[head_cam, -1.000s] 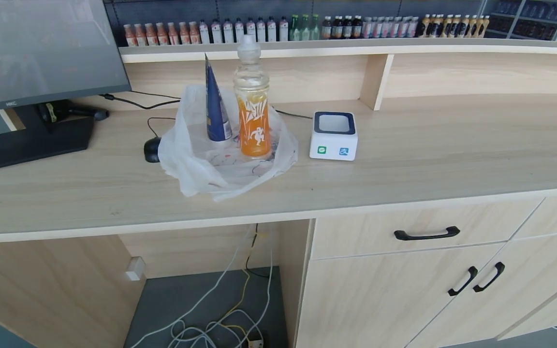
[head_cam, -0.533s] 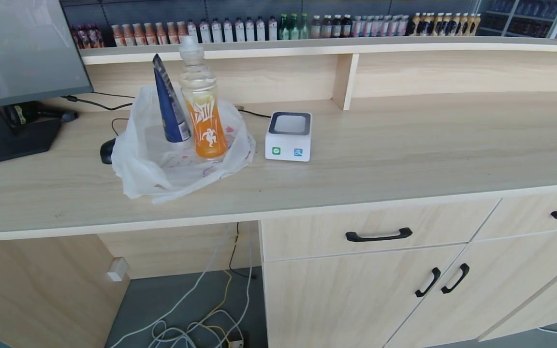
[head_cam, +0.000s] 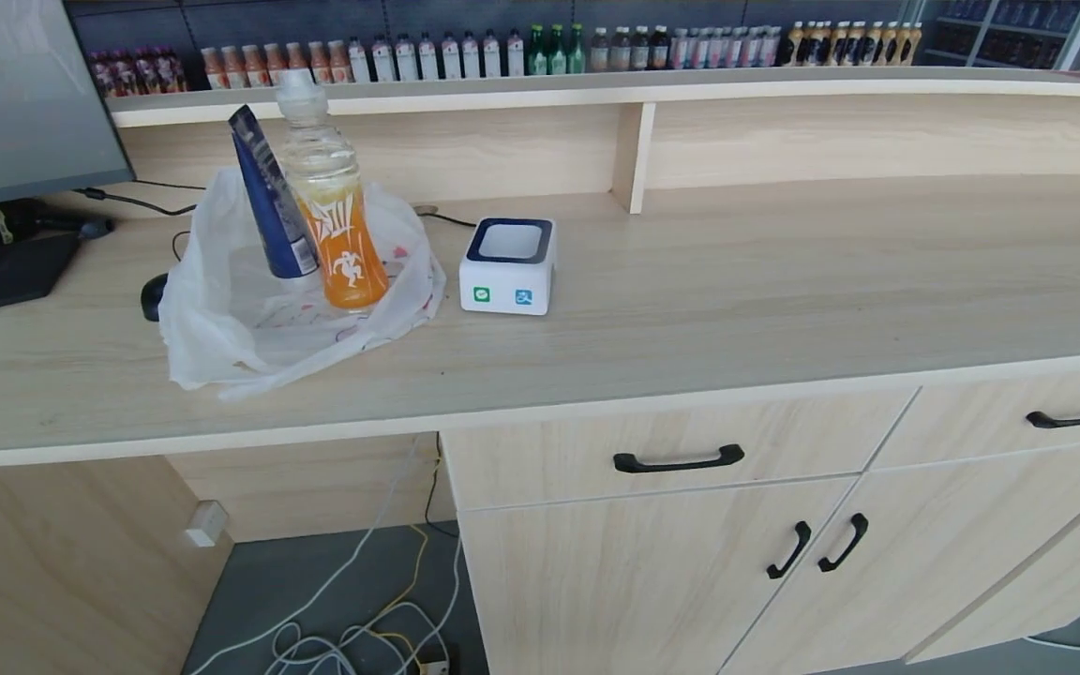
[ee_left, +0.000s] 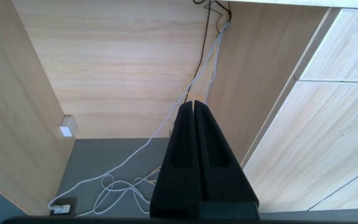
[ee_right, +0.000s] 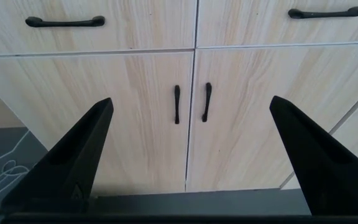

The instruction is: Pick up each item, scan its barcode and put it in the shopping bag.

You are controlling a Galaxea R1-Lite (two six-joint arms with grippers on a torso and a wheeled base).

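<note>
Starting nearest: left gripper (ee_left: 193, 104) is held shut on nothing, right gripper (ee_right: 191, 102) is spread wide and empty; both are parked low, the left in front of the open space under the counter, the right in front of the cabinet doors (ee_right: 135, 124). Counter edge (head_cam: 540, 415) or drawer handle (head_cam: 678, 460) could be clipped if either arm is raised. Shopping bag (head_cam: 212, 328) is set back from that edge; orange bottle (head_cam: 336, 234) and tilted blue tube (head_cam: 268, 202) are stood inside, so both are likely toppled by a nudge. Scanner (head_cam: 509, 265) is placed just beside the bag. Open counter is found right of it; height is capped by the back shelf (head_cam: 784, 89).
</note>
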